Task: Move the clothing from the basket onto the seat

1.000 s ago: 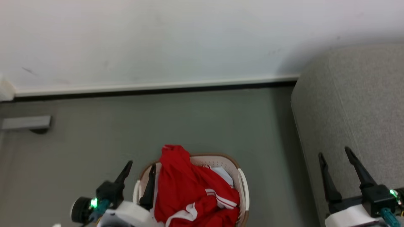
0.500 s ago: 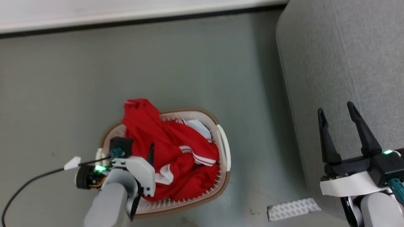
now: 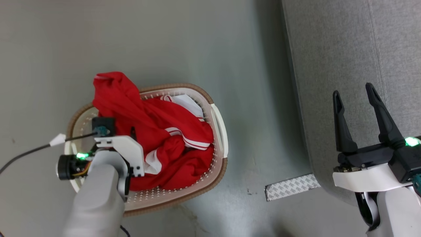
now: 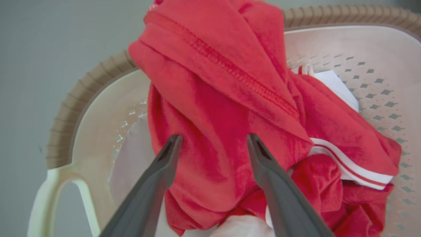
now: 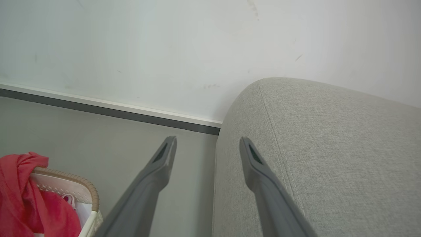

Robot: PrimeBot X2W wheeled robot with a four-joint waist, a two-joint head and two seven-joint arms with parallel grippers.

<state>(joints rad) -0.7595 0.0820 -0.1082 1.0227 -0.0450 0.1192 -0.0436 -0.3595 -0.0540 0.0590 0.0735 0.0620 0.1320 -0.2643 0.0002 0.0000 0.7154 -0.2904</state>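
The cream basket point(image 3: 218, 122) with its brown rim stands on the floor at the left of the head view, heaped with red clothing point(image 3: 164, 141) with white stripes. One red fold hangs over the far rim. My left gripper point(image 4: 212, 141) is open, and its fingers point(image 4: 164, 164) are spread just above or against the red clothing point(image 4: 213, 108) inside the basket point(image 4: 345, 49); contact is unclear. My right gripper point(image 3: 353, 93) is open and holds nothing, over the left edge of the light grey seat point(image 3: 345, 46). The right wrist view shows this gripper point(image 5: 207, 140) at the seat's rounded edge point(image 5: 329, 148).
A plain white cloth point(image 3: 190, 102) lies among the red fabric. A patterned grey strip point(image 3: 291, 187) is stuck to the floor by the seat's corner. A black cable point(image 3: 26, 153) trails left from my left wrist. White wall and dark baseboard point(image 5: 115, 112) lie beyond.
The head camera has tilted down, so the wall left the picture. My left gripper went from beside the basket rim down over the red clothing. The right gripper stays open by the seat.
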